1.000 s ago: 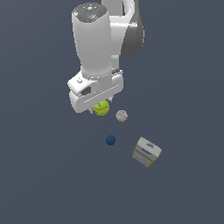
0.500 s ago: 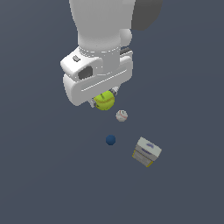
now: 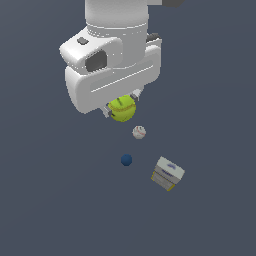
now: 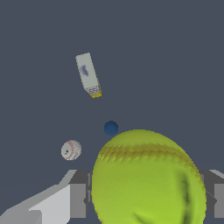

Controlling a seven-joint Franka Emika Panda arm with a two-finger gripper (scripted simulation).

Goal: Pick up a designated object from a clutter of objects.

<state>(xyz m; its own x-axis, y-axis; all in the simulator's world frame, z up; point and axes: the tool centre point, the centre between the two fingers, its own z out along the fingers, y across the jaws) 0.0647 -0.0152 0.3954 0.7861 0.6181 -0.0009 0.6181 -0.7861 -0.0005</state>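
The tool [image 3: 121, 107] pinches the softball between its two fingers [image 4: 78, 200], which press on opposite sides of it in the wrist view. The ball appears to hang clear of the desk [image 3: 210, 220], so the pick looks essentially done; at most a little more lift is left. The arm hangs straight down, wrist housing bulking above the ball. In the exterior view the baseball [image 3: 139, 132] lies at about five o'clock from the tool, the blue ball [image 3: 126, 160] near six, and the box [image 3: 167, 173] farther out toward five.
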